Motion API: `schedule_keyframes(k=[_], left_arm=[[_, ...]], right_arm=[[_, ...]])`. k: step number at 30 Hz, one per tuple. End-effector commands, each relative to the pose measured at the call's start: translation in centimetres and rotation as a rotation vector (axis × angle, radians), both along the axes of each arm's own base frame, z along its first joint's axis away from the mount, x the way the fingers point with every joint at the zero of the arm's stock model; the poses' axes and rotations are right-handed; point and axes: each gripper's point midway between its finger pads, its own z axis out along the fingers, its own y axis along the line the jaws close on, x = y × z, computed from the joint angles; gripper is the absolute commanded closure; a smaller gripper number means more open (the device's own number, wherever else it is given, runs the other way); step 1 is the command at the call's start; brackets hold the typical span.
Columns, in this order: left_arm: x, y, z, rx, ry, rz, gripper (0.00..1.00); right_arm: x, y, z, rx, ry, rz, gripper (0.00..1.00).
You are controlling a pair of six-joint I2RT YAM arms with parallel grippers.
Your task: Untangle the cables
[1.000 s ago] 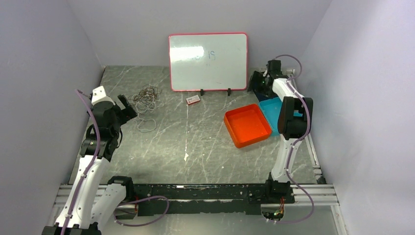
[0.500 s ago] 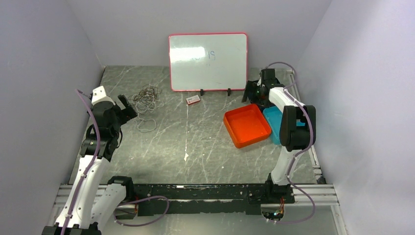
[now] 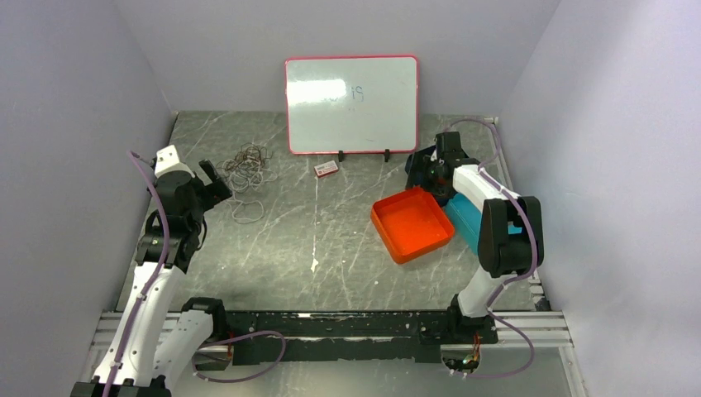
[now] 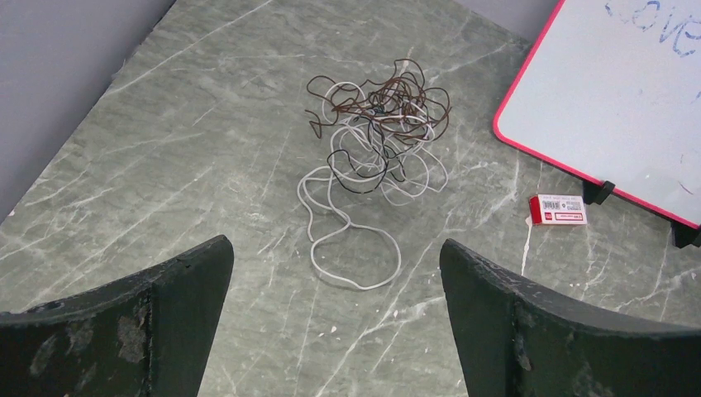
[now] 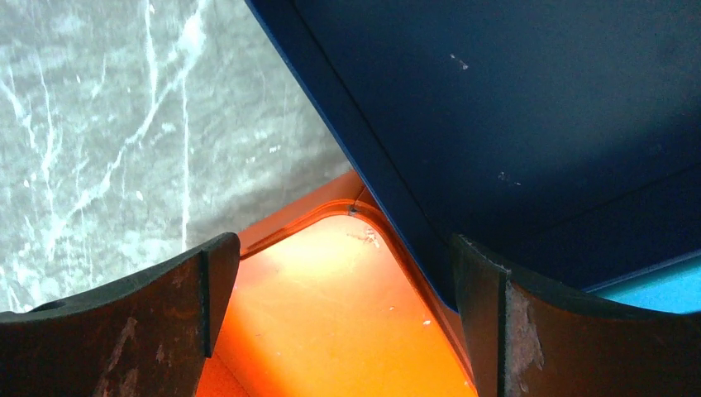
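Observation:
The cables [image 3: 248,164] are a loose tangle of thin white, black and brown wires at the table's far left, with a white loop [image 3: 246,212] trailing toward the near side. In the left wrist view the tangle [image 4: 380,132] lies ahead of my fingers and the white loop [image 4: 351,248] reaches between them. My left gripper [image 3: 216,178] is open and empty, just left of the cables and above the table [image 4: 335,246]. My right gripper [image 3: 422,169] is open and empty at the far right, far from the cables, over an orange tray's corner [image 5: 345,244].
An orange tray [image 3: 413,219] sits right of centre, a light blue tray [image 3: 467,217] beside it, and a dark blue tray [image 5: 512,99] is at its far corner. A whiteboard [image 3: 351,103] stands at the back. A small red box [image 3: 326,169] lies in front of it.
My right gripper has moved left and nearer, from the far right corner to the orange tray's far corner. The orange tray has shifted slightly left. The left arm and cables have not moved.

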Motion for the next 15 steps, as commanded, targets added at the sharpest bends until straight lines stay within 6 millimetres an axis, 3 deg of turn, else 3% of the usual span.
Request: schedule_keyframes(k=[1,4,7,12,15], left_arm=[[0.3,0.1,1.4,-0.001,-0.036,-0.004,0.00],[0.3,0.1,1.4,-0.001,-0.037,-0.007,0.00],[0.4,0.0,1.2,-0.004,-0.034,-0.008,0.00],[0.8,-0.3,1.1,-0.017,-0.028,-0.019,0.00],[1.3,-1.2,1.2,-0.041,-0.010,-0.059,0.00]], right_arm=[[-3.0,0.6,-0.2,-0.003,0.043,0.000,0.00],[-3.7,0.6,0.1,-0.015,0.032,-0.006,0.00],[-2.7,-0.4,1.7,-0.064,-0.023,-0.045,0.00],[0.3,-1.5,8.3,-0.108,-0.215,-0.105,0.00],[1.1,-1.4,12.0,-0.110,-0.321,-0.124,0.00]])
